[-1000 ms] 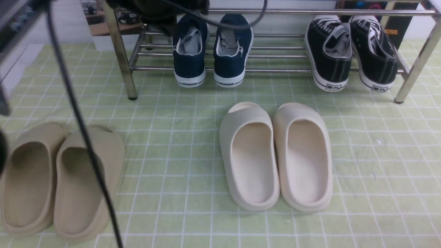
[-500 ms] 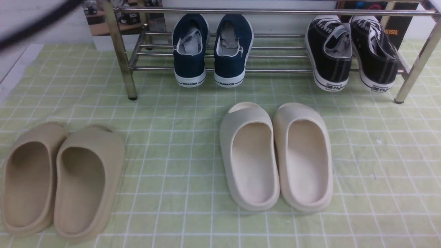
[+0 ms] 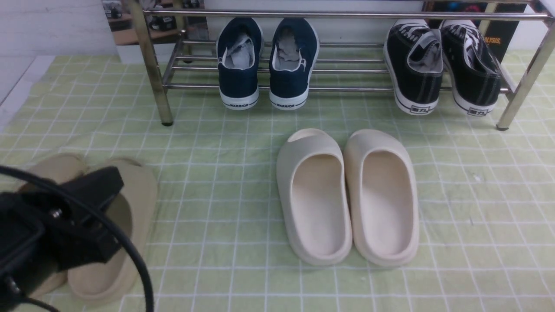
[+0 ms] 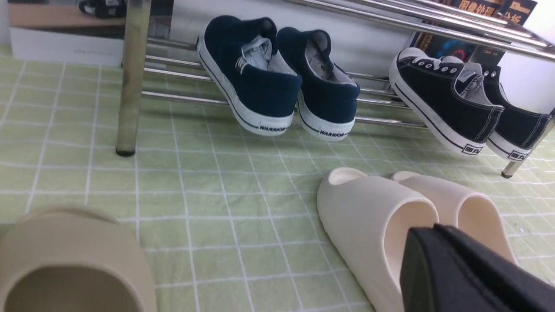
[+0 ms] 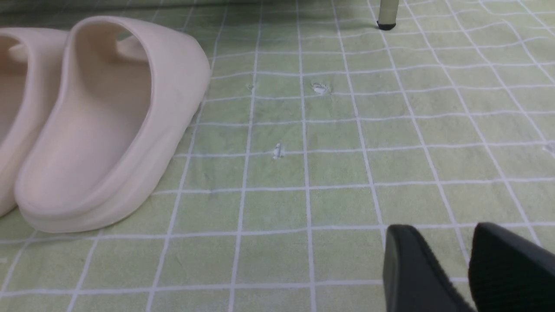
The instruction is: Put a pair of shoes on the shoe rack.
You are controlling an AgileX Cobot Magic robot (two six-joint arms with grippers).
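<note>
Where the front view looks across the green checked cloth [image 3: 225, 182], the left end effector [image 3: 93, 197] sits low at the left, clenched and empty, hanging over the tan slides [image 3: 130, 225]; well ahead of it and to its right the pair of shoes [image 3: 266, 65], navy with white soles, stands on the lowest bars of the shoe rack [image 3: 149, 65], toes inward and "WARRIOR" heels jutting over the front bar; the black lace-up sneakers [image 3: 442, 65] occupy the same tier further right; the cream slides [image 3: 347, 195] lie side by side on the cloth, to the right of the end effector and nearer than the rack. In the left wrist view, the left end effector [image 4: 455, 273] shows as one dark closed mass in front of the cream slides [image 4: 373, 216]; beyond it the pair of shoes [image 4: 282, 82] rests tilted on the shoe rack [image 4: 132, 78], heels down, the black lace-up sneakers [image 4: 455, 104] alongside, one tan slide [image 4: 69, 260] close by. In the right wrist view, the right end effector [image 5: 470, 260] has its two black fingers [image 5: 412, 268] parted by a narrow gap, gripping nothing, above bare cloth [image 5: 325, 173]; the cream slides [image 5: 112, 130] lie off to one side and a rack foot [image 5: 387, 15] stands well ahead.
</note>
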